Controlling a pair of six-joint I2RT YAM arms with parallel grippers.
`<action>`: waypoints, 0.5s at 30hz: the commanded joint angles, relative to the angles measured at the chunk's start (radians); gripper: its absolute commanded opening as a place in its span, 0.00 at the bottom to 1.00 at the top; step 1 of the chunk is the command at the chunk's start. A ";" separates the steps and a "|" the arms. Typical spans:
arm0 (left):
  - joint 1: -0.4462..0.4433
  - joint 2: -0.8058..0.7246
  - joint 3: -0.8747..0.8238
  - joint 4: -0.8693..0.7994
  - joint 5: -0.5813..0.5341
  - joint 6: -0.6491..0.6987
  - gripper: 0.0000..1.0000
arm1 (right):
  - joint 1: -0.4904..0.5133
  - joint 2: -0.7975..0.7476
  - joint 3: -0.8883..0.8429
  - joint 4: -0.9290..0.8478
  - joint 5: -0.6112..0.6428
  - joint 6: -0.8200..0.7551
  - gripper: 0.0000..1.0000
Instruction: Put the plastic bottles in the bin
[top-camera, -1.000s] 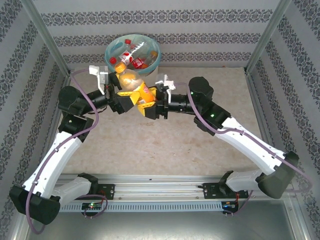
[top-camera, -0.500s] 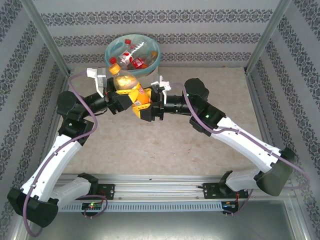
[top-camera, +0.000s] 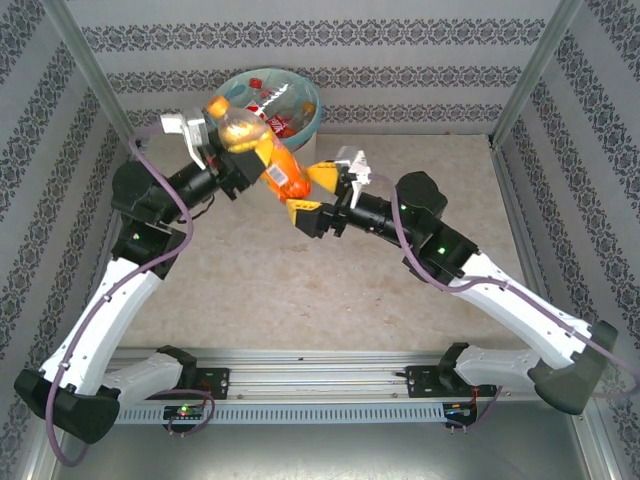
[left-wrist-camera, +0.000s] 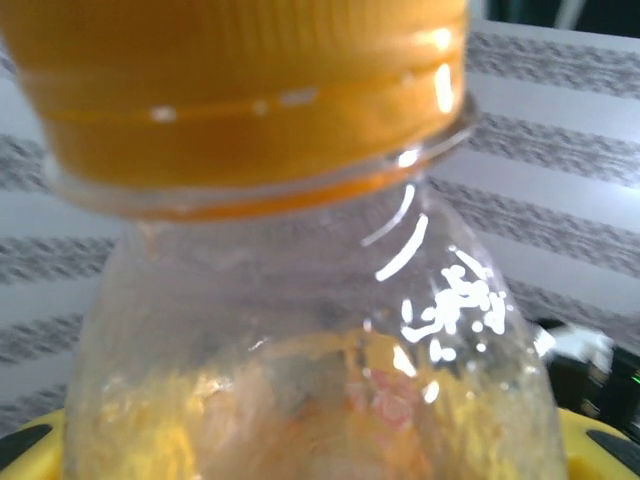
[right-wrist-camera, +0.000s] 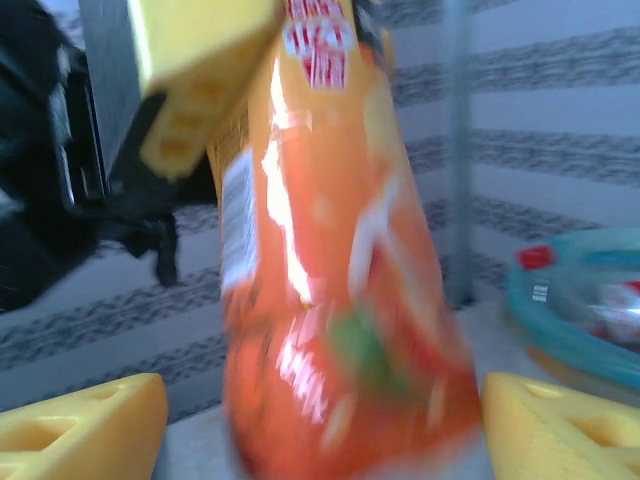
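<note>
Several red-capped bottles (top-camera: 272, 118) already lie in the bin (top-camera: 313, 108), which stands at the table's far edge by the back wall. One orange-capped bottle (top-camera: 284, 179) is not yet in. It hangs tilted in the air, cap close to the bin's rim, clamped near its shoulder by the left gripper (top-camera: 255, 160). The right gripper (top-camera: 313, 195) sits at the bottle's base, its yellow fingers (right-wrist-camera: 85, 430) spread wide and gripping nothing. I judge this the last bottle out, so what's left is carrying it over the rim and releasing it. The tabletop (top-camera: 300, 290) is speckled beige; grey-striped patterned wallpaper (top-camera: 400, 40) lines the enclosure, with metal posts (top-camera: 90, 70) at its corners
</note>
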 joint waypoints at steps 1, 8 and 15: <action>0.007 0.074 0.144 -0.188 -0.337 0.221 0.47 | 0.020 -0.086 -0.045 -0.063 0.219 -0.015 0.81; 0.007 0.450 0.562 -0.462 -0.480 0.484 0.46 | 0.018 -0.187 -0.074 -0.154 0.340 -0.044 0.81; 0.007 0.831 1.032 -0.823 -0.582 0.633 0.45 | 0.019 -0.236 -0.072 -0.235 0.380 -0.063 0.81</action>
